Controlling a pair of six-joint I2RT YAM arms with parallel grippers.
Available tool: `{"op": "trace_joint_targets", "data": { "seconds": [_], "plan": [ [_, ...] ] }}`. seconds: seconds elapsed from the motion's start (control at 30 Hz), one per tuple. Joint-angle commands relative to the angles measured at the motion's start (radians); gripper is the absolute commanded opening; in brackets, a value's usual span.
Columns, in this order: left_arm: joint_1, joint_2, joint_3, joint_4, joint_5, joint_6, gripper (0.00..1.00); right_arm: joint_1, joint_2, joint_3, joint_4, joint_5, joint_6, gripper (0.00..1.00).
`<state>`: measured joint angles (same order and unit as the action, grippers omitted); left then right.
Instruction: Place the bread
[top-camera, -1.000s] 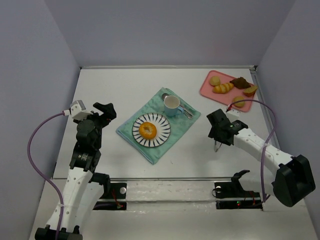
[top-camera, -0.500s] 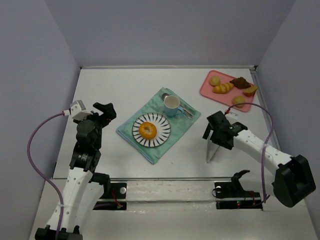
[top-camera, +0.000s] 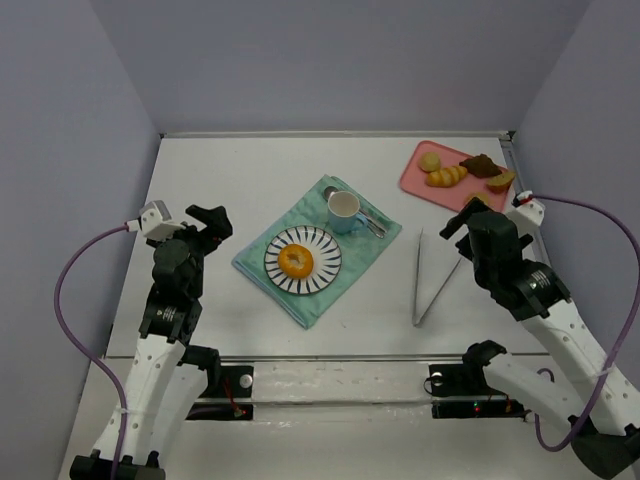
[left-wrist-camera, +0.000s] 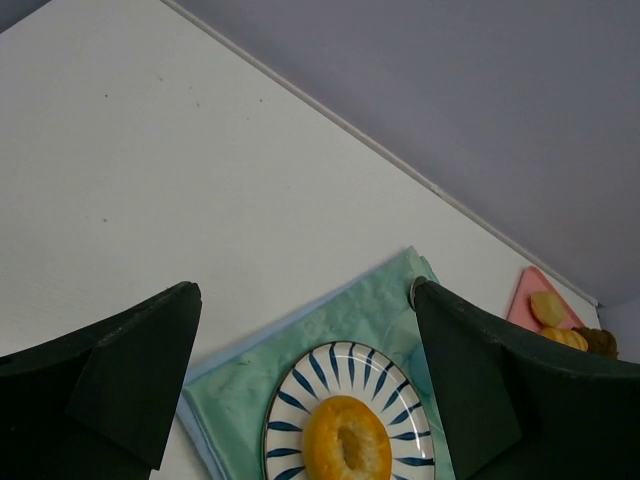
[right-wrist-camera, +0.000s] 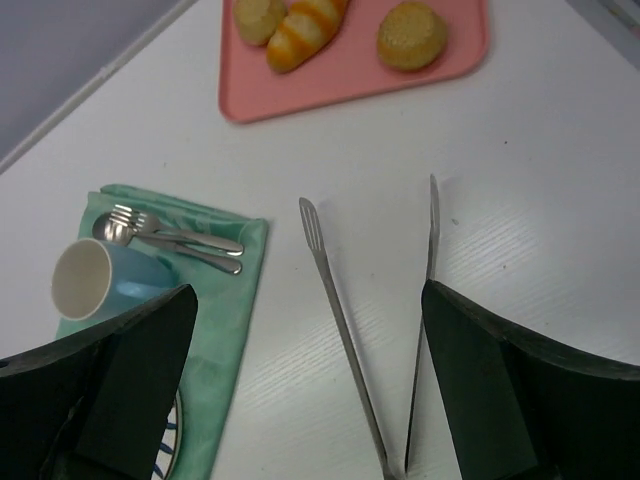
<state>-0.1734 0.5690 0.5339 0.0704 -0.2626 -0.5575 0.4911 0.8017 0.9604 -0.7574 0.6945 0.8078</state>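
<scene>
The bread (top-camera: 296, 261), a golden ring with a browner centre, lies on a blue-striped plate (top-camera: 326, 250) on a green cloth (top-camera: 258, 268). In the left wrist view the bread (left-wrist-camera: 346, 440) sits on the plate (left-wrist-camera: 292, 388), below and ahead of my open, empty left gripper (left-wrist-camera: 304, 292). My left gripper (top-camera: 207, 222) hovers left of the cloth. Metal tongs (top-camera: 430, 285) lie spread open on the table. My right gripper (top-camera: 472, 222) is open and empty, above and just right of the tongs (right-wrist-camera: 337, 310), its jaws (right-wrist-camera: 308, 290) wide apart.
A pink tray (top-camera: 420, 180) at the back right holds small buns, a croissant-like piece and darker pastries. A blue cup (top-camera: 345, 210) and cutlery (top-camera: 375, 222) lie on the cloth behind the plate. Walls close in the table on the left, back and right.
My right gripper has let go of the tongs, which now lie open on the table. The right arm has drawn back to the right. The left arm has not moved.
</scene>
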Motion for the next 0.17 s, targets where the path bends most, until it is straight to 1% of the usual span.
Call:
{"op": "trace_joint_targets", "data": {
  "seconds": [0.0,0.13],
  "plan": [
    [0.003,0.009,0.003,0.034,-0.013,0.004,0.99,-0.005,-0.071,-0.009,-0.005,0.138,-0.010,1.00],
    [0.005,0.026,0.006,0.035,-0.015,0.001,0.99,-0.005,-0.113,-0.026,-0.002,0.157,-0.048,1.00]
  ]
}}
